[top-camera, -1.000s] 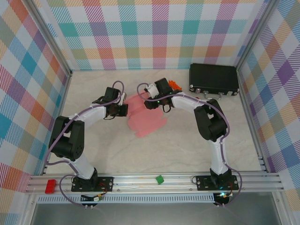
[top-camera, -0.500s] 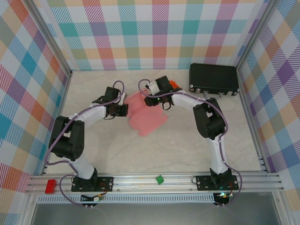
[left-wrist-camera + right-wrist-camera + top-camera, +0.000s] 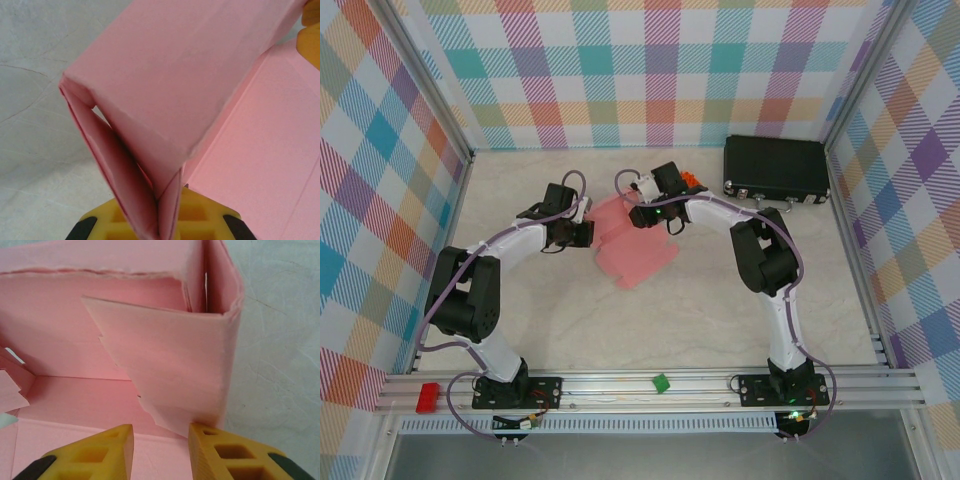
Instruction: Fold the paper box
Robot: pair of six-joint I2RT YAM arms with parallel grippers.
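Observation:
The pink paper box (image 3: pixel 632 250) lies partly folded mid-table, with raised walls at its far end. My left gripper (image 3: pixel 583 233) is at the box's left edge. In the left wrist view its yellow fingers (image 3: pixel 200 220) are shut on a folded upright wall of the paper box (image 3: pixel 165 85). My right gripper (image 3: pixel 640 213) is at the box's far side. In the right wrist view the right gripper (image 3: pixel 161 442) stands open over the box floor. Its right fingertip (image 3: pixel 207 440) touches the lower corner of a raised flap of the paper box (image 3: pixel 170 370), which is not clamped.
A black hard case (image 3: pixel 776 168) lies at the back right, with small orange bits (image 3: pixel 694 181) just left of it. A green block (image 3: pixel 661 382) and a red block (image 3: pixel 427 396) sit on the front rail. Checked walls close in the table.
The right gripper has crept slightly toward the back and its jaws have narrowed a little. The box's near corner shifted slightly. The left gripper keeps its hold.

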